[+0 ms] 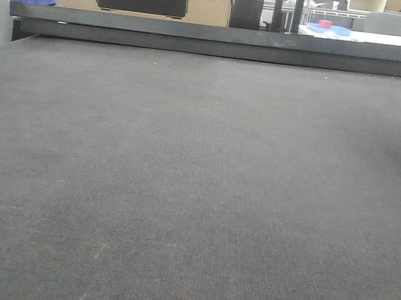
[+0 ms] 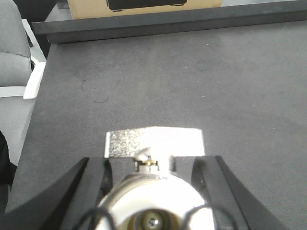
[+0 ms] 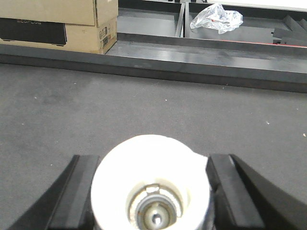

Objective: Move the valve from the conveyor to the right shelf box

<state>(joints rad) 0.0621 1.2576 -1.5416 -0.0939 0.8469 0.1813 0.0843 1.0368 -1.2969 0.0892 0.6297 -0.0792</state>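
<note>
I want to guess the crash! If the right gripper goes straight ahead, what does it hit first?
Probably the grey conveyor, since the right gripper, gripping a white valve, seems to point slightly down. If it runs level, the black rail comes first. Depth is unclear.

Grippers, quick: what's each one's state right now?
Left gripper: closed on the silver-handled valve.
Right gripper: closed on the white valve.
</note>
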